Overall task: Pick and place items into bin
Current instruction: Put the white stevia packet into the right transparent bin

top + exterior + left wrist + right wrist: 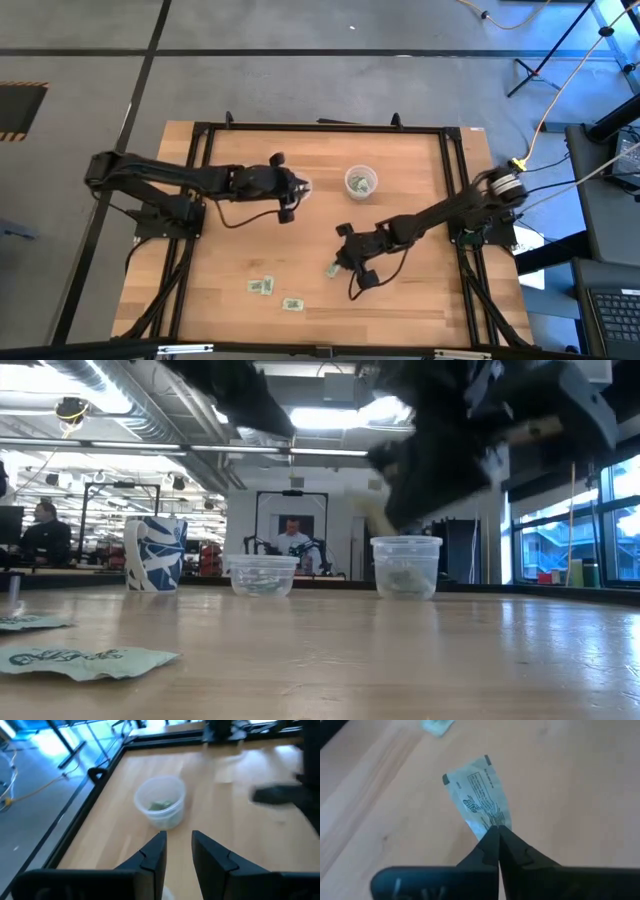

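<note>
Your right claw [498, 831] is pinched shut on a pale-green packet [479, 797] at the tabletop's [420, 290] 6 o'clock. Next: lift and carry it toward 12 o'clock, over the clear tub [361, 182] (already holding packets). Left claw [178, 851] hovers parted, empty.

A blue-and-white patterned mug [155, 553] stood on the wooden table [240, 240]. Beyond it, a person [293, 540] sat in the room, another person [42, 532] at the far side. A yellow cable [560, 90] crossed the floor.
</note>
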Controlling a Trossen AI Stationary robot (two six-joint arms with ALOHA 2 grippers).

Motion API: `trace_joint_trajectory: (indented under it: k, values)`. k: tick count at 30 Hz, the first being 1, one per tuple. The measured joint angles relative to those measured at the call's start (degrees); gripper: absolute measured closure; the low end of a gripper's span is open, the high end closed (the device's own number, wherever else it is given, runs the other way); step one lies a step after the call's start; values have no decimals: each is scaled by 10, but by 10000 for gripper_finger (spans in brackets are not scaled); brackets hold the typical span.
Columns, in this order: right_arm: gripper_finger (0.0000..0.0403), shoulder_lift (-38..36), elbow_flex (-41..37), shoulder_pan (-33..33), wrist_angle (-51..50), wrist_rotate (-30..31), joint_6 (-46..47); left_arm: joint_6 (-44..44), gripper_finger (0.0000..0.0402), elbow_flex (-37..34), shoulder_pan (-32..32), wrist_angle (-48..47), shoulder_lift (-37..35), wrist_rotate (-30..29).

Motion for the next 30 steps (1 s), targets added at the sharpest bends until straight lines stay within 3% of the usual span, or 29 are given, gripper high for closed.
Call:
trace_joint_trajectory:
  k: [5, 13, 22, 30]
  values:
    - [402, -83, 1, -15, -87, 82, 14, 0, 319, 0, -36, -4, -16, 0]
    - [402, -176, 1, -114, -180, 126, 43, -27, 316, 0, -80, -43, -16, 31]
    - [403, -145, 1, -243, -208, 126, 29, -68, 317, 0, -131, -113, -15, 65]
    - [403, -110, 1, -300, -253, 128, 65, -114, 317, 0, -169, -158, -15, 65]
